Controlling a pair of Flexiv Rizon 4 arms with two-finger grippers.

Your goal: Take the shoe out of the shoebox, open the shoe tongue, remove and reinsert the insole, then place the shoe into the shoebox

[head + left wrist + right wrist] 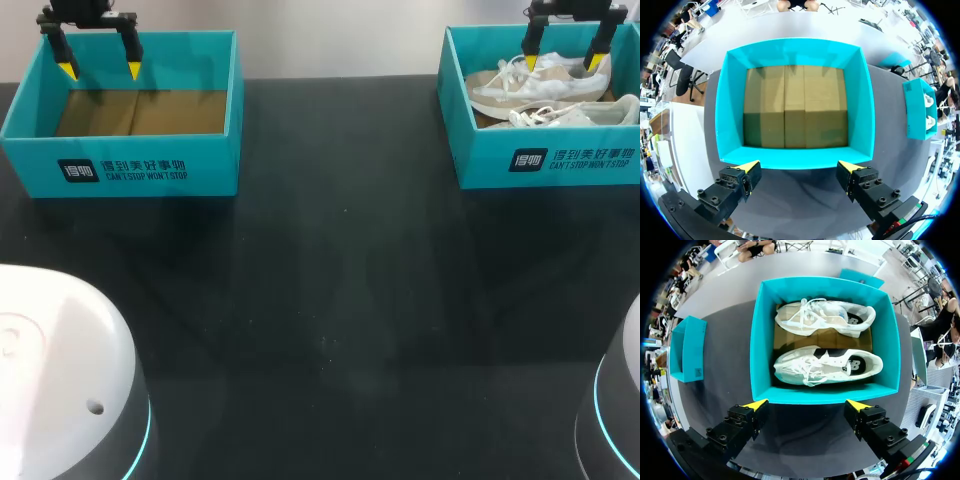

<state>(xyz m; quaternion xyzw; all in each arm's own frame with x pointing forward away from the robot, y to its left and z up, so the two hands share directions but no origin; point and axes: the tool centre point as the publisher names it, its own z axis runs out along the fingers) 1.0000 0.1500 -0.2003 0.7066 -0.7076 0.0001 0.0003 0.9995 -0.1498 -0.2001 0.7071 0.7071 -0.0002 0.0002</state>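
Two teal shoeboxes stand on your black table (330,300), well apart, both with lids off.

Item 1: left shoebox (120,165); holds no shoe, only a brown cardboard floor (795,107); its front wall carries a dark logo square and a line of dark lettering, not transcribed.

Item 2: right shoebox (480,150); the same kind of printed panel sits on its front wall; two shoes lie inside, side by side, toes toward the left shoebox.

Item 3: rear shoe (540,82); white and beige, white laces, lying against the far wall; a logo shows on the dark insole near the heel.

Item 4: front shoe (575,112); white, laced, just behind the front wall; its opening shows a dark insole with a pale mark on it.

Item 5: your left gripper (100,70); it hangs above the left shoebox, fingers spread wide, nothing between them; in the left wrist view (799,165) the yellow tips frame the box's near wall, with the right shoebox (915,110) off to one side.

Item 6: your right gripper (562,65); it hangs above the right shoebox, fingers spread wide, touching neither shoe; in the right wrist view (806,403) the front shoe (825,364) lies ahead of the tips past the near wall, the rear shoe (825,317) beyond it, the left shoebox (687,352) off to the side.
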